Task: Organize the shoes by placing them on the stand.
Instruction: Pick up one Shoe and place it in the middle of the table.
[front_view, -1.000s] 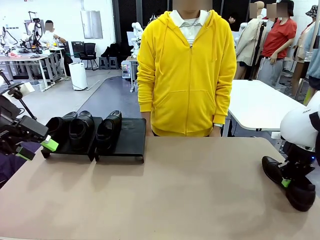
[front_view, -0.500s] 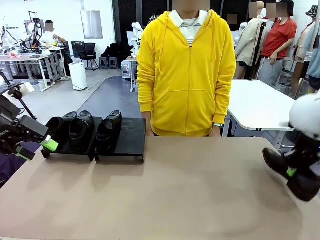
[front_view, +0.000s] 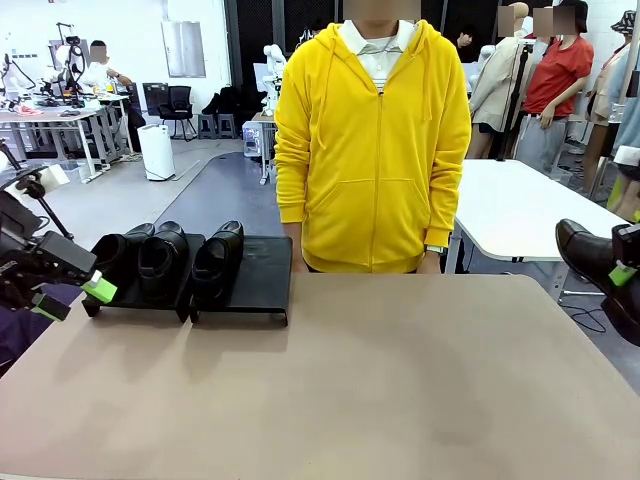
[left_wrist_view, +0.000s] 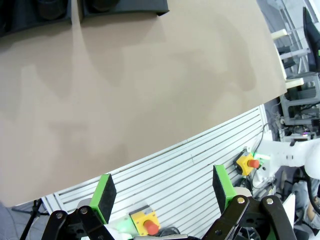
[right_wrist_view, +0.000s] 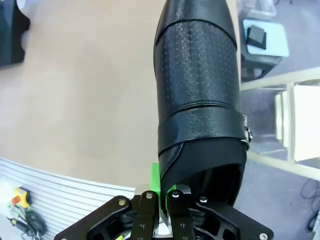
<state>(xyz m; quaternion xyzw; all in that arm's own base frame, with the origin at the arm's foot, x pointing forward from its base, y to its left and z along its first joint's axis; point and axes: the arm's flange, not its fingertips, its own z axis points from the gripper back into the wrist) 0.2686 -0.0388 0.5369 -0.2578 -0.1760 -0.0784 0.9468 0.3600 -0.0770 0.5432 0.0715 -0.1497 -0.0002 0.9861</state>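
The right claw (front_view: 622, 272) is clenching a shoe (front_view: 590, 255) by its collar, toe pointing ahead of the claw; the stand (front_view: 262, 262) is lying far across, nearer the released left claw (front_view: 72, 296).

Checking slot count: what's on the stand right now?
Three shoes sit on the stand: two on its left tray, one on the left half of the right tray. The remaining half is bare. The tray surface beneath the shoes is covered.

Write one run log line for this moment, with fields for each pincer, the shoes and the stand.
left pincer: open, holds nothing | right pincer: shut on shoe, lifted off table | stand: three shoes, right tray half free
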